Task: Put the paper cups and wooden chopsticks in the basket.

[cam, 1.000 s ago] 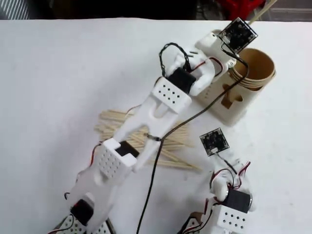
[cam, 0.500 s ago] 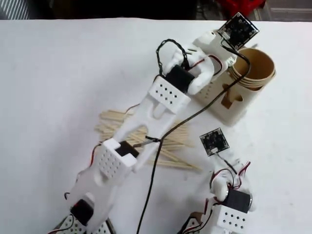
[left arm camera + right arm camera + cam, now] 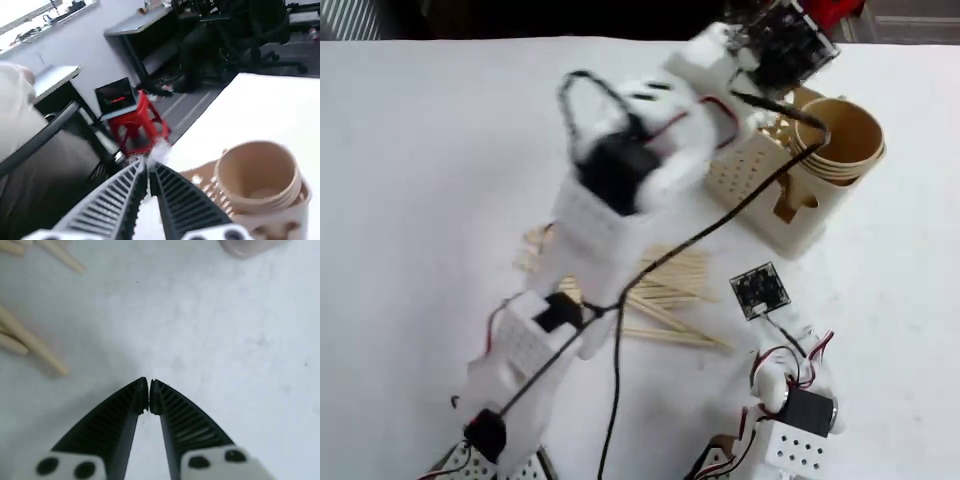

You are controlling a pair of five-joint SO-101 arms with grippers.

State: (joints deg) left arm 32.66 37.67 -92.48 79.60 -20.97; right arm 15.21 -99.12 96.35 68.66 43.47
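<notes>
Stacked tan paper cups (image 3: pixel 845 140) stand in the white perforated basket (image 3: pixel 765 195) at the back right. In the left wrist view the cups (image 3: pixel 257 175) sit in the basket (image 3: pixel 285 227), below and beyond my left gripper (image 3: pixel 148 169). That gripper is shut and empty, raised in the air. My left arm (image 3: pixel 620 170) hangs high over the table beside the basket. A pile of wooden chopsticks (image 3: pixel 665 290) lies mid-table. My right gripper (image 3: pixel 149 386) is shut just above the bare table, with chopstick ends (image 3: pixel 30 342) close by.
The right arm (image 3: pixel 795 400) rests at the front right, its wrist camera (image 3: pixel 760 290) beside the pile. A black cable (image 3: pixel 620 330) droops from the left arm over the chopsticks. A corner of the basket (image 3: pixel 250 245) lies beyond the right gripper. The table's edge runs just behind the basket.
The left arm rose and swung back from the basket. The chopstick that stuck out past its wrist a second ago is gone from there. The right arm kept still.
</notes>
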